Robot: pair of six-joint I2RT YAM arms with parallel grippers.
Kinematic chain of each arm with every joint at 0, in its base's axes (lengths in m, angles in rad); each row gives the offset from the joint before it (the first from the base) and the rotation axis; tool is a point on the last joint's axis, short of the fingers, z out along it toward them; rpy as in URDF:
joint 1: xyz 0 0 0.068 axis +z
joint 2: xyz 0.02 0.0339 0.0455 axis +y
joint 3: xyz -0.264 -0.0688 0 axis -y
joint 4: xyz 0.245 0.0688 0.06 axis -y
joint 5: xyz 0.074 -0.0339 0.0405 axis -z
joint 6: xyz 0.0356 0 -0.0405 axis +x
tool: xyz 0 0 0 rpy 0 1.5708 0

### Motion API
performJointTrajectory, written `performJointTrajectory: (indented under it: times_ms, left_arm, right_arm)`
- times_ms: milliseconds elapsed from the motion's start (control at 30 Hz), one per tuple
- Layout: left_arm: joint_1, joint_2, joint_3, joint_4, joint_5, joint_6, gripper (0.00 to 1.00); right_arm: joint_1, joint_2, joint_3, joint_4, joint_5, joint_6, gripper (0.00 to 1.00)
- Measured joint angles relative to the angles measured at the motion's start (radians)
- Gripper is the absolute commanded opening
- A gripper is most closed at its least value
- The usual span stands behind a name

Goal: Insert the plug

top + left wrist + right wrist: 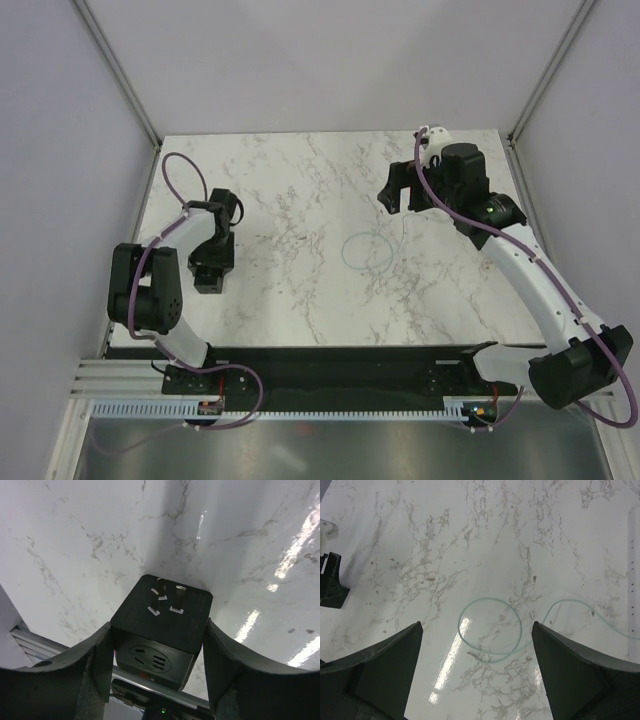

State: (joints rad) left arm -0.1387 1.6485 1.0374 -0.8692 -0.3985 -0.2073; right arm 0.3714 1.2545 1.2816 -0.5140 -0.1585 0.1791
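Where it sits left of centre in the top view, plug [165,620]: rigid matte cube, likely light; left claw [157,630] clamps its flat sides, prongs clear. Right claw [476,626]: wide, empty.

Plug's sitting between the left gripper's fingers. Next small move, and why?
Probably a short straight lift with the left gripper: its fingers appear closed on the plug's sides, prongs exposed. No socket shows clearly except the slots in the plug's own side, so there's nothing to steer toward yet. The right gripper hangs open above the cable.
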Motion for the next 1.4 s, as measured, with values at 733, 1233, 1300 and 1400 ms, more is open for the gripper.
performJointTrajectory:
  times_ms: [733,1233,1300,1400]
  left_arm:
    - [-0.031,-0.041,0.192,0.010,0.859,-0.247,0.02]
    - [-0.042,0.145,0.220,0.008,1.333,-0.273,0.02]
    - [-0.042,0.152,0.216,0.008,1.368,-0.273,0.02]
    - [-0.042,0.153,0.203,0.006,1.395,-0.273,0.02]
  right_arm:
    - [0.375,-0.014,-0.193,0.202,0.218,-0.235,0.98]
    - [0.923,0.174,-0.320,0.454,0.638,-0.620,0.98]
    - [0.955,0.234,-0.315,0.487,0.698,-0.656,0.98]
    - [0.974,0.335,-0.299,0.512,0.784,-0.719,0.98]
